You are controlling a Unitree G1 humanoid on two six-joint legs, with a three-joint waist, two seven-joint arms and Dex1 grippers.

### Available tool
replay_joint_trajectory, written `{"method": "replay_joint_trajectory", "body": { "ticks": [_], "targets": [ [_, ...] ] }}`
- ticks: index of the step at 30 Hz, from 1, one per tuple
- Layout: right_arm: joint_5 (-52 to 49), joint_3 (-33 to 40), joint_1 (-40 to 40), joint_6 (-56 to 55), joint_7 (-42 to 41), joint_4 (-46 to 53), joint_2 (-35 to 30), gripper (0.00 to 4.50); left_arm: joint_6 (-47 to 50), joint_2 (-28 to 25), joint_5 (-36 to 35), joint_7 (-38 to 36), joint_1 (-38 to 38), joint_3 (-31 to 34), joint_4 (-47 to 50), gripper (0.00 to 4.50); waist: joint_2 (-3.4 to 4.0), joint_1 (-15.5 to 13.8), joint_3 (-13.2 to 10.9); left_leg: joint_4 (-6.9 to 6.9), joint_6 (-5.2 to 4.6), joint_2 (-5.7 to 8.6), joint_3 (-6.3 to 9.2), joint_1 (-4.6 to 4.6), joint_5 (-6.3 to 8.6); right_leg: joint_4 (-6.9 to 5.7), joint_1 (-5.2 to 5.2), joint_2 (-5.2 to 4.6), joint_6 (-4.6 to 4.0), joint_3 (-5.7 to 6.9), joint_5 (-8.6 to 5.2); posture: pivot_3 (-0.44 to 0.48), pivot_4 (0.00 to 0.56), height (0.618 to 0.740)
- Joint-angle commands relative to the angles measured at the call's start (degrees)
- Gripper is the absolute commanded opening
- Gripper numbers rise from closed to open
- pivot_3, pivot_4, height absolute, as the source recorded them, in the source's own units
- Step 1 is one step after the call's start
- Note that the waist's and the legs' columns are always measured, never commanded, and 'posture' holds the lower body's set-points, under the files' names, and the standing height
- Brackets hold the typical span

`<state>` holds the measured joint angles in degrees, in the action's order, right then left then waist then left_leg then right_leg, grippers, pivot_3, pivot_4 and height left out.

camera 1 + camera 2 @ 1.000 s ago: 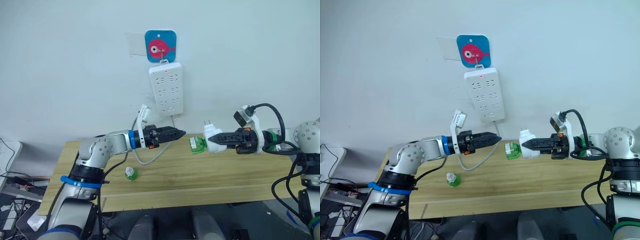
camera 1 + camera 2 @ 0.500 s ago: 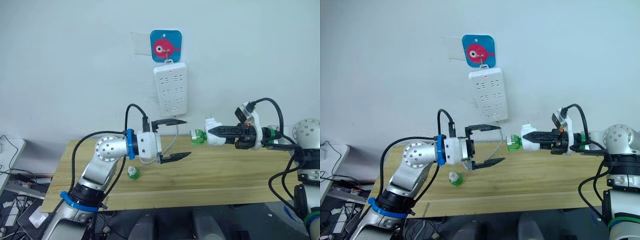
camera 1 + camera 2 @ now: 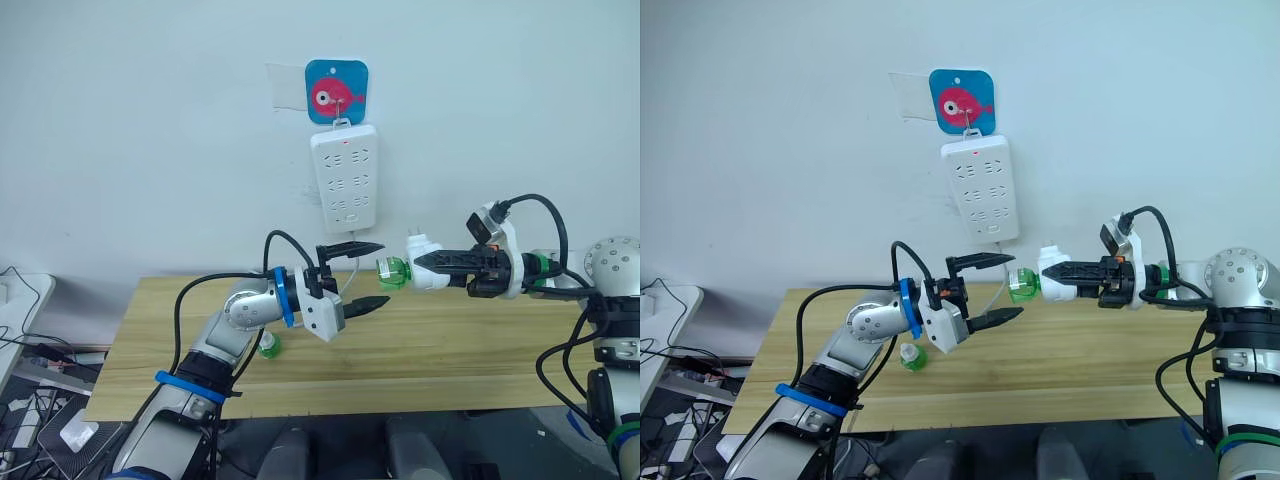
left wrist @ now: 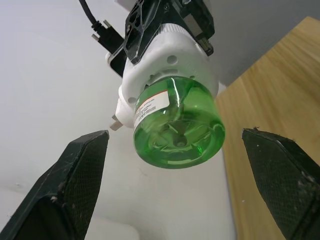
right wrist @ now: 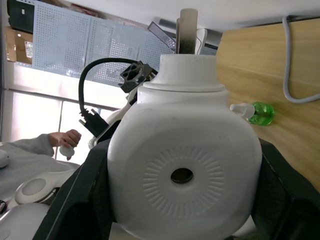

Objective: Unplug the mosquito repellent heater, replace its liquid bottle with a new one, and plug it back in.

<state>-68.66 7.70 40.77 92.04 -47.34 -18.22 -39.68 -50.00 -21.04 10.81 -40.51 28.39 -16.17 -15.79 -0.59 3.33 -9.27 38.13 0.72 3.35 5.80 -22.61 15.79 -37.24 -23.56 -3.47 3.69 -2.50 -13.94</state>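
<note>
Wooden bench (image 3: 480, 345) below wall-hung power strip (image 3: 345, 186). Right tool (image 3: 425, 264): pinching mosquito repellent heater (image 3: 428, 272) in the air, its liquid bottle (image 3: 394, 273) pointing left. Left tool (image 3: 365, 275): fingers spread, just left of that bottle. New one (image 3: 266, 347): on bench, lower left.

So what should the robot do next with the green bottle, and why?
Probably ease the open left end effector forward and close it on the liquid bottle. The bottle sticks out of the heater, which the right end effector holds, and sits in front of the gap.
</note>
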Motion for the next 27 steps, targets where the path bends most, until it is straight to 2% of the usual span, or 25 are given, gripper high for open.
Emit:
{"method": "replay_joint_trajectory", "body": {
  "ticks": [1, 6, 9, 12, 14, 17, 19, 21, 24, 27],
  "targets": [
    [-2.5, 0.6, 0.7, 0.5, 0.4, 1.5, -0.6, 2.99, -1.6, 0.5, 0.4, 1.9, 1.7, -0.9, 0.4, 3.87, 0.0, 0.0, 0.0, 0.0, 0.0, 0.0, 0.01, 0.0, 0.0, -0.01, 0.0, 0.0, 0.0, 0.01, 0.0, -0.123, 0.15, 0.74],
    [-3.1, 0.7, 0.7, 0.5, 0.9, 1.6, -0.5, 2.99, -1.7, 0.6, 0.3, 2.5, 2.1, -2.2, 0.0, 2.41, 0.0, 0.1, 0.0, 0.01, -0.01, -0.01, 0.01, 0.0, 0.0, -0.02, 0.0, 0.01, 0.0, 0.01, 0.0, -0.123, 0.15, 0.74],
    [-2.9, 0.8, 0.8, 0.5, 1.1, 1.6, -0.5, 2.99, -1.1, 0.2, -1.3, 1.6, 2.0, -2.8, 0.3, 2.29, 0.0, 0.1, 0.0, 0.01, -0.01, -0.01, 0.01, 0.0, -0.01, -0.03, -0.01, 0.01, 0.01, 0.01, 0.0, -0.126, 0.152, 0.74],
    [-1.7, 0.6, 0.5, 0.5, 0.5, 2.6, -0.7, 2.99, 7.7, 0.1, -10.2, -3.2, 0.5, -3.5, 3.3, 2.29, 0.0, 0.1, 0.0, 0.01, -0.01, -0.01, 0.01, 0.0, -0.01, -0.04, -0.01, 0.01, 0.01, 0.01, 0.0, -0.127, 0.154, 0.74],
    [-0.8, 0.3, 0.4, 0.5, -0.3, 3.4, -1.0, 2.99, 23.0, 0.2, -20.7, -8.2, -1.2, -3.9, 8.3, 2.28, 0.0, 0.2, 0.0, 0.02, -0.02, 0.0, 0.02, -0.01, -0.01, -0.05, -0.01, 0.01, 0.01, 0.0, 0.0, -0.126, 0.155, 0.74],
    [0.8, -0.8, 0.0, 0.2, -2.4, 5.5, -2.0, 2.99, 48.6, -0.8, -35.5, -10.8, -2.5, -2.9, 16.5, 2.28, 0.0, 0.7, 0.0, 0.03, -0.02, -0.01, 0.07, -0.05, 0.0, -0.04, -0.02, 0.03, 0.01, 0.04, 0.0, -0.123, 0.157, 0.74],
    [1.2, -1.5, -0.1, 0.4, -3.9, 6.3, -2.6, 2.99, 72.5, -3.1, -51.8, -9.7, -1.7, -0.6, 20.8, 2.29, -0.01, 1.0, 0.0, 0.06, -0.03, -0.01, 0.17, -0.08, -0.01, -0.07, -0.02, 0.07, 0.02, 0.08, -0.01, -0.122, 0.157, 0.74],
    [1.8, -2.4, -0.4, 0.2, -5.5, 7.5, -3.0, 2.99, 91.7, -4.4, -66.1, -6.7, 0.1, 2.6, 21.2, 2.28, -0.01, 1.4, 0.0, 0.13, -0.04, -0.03, 0.3, -0.09, -0.01, -0.12, 0.01, 0.12, 0.04, 0.15, -0.02, -0.121, 0.157, 0.74],
    [2.5, -3.0, -0.7, 0.0, -6.4, 8.3, -2.9, 2.99, 108.2, -4.0, -79.5, -2.3, 2.7, 7.8, 16.2, 2.28, -0.01, 1.8, 0.0, 0.28, -0.04, -0.05, 0.31, -0.06, -0.01, -0.35, 0.0, 0.22, 0.12, 0.15, -0.09, -0.123, 0.157, 0.74],
    [3.1, -3.2, -0.8, -0.2, -7.0, 8.4, -2.7, 2.99, 114.8, -3.2, -81.8, -0.7, 3.9, 10.2, 12.0, 2.28, -0.01, 1.8, 0.0, 0.35, -0.04, -0.07, 0.3, -0.01, -0.01, -0.48, 0.0, 0.27, 0.16, 0.13, -0.13, -0.123, 0.157, 0.74]
  ]
}}
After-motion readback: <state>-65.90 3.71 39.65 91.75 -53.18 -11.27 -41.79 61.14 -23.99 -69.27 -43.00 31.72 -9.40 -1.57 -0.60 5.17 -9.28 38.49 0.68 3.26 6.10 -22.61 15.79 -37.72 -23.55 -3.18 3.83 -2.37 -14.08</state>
